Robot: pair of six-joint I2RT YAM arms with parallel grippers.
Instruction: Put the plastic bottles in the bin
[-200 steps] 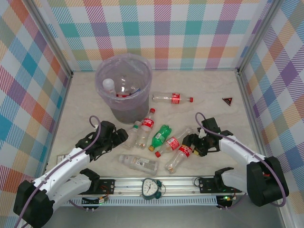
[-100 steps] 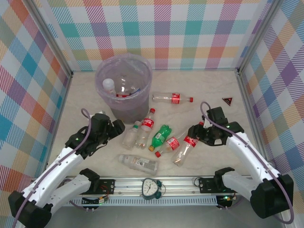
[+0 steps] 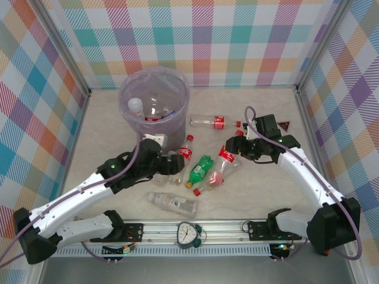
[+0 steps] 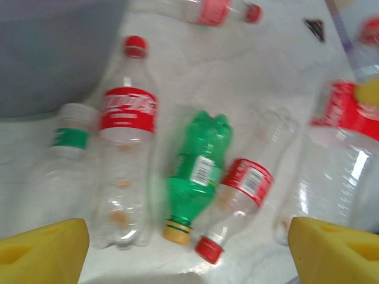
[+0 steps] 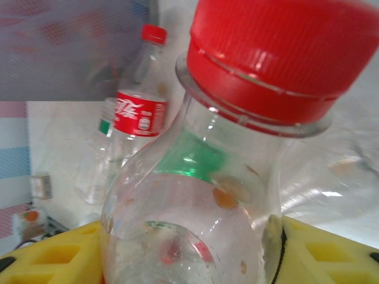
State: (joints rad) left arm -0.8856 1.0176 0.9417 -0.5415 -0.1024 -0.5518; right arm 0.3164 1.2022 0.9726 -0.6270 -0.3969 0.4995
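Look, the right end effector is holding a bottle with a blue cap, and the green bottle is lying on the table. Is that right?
No, the cap is red, not blue; the right wrist view shows it. The right end effector is holding that bottle, and the green bottle is lying on the table.

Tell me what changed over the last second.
The right gripper closed on a red-capped bottle and carried it away from the arm bases. The left gripper swung right toward the green bottle, its jaws widening. The bin, the green bottle and the far bottle stayed put.
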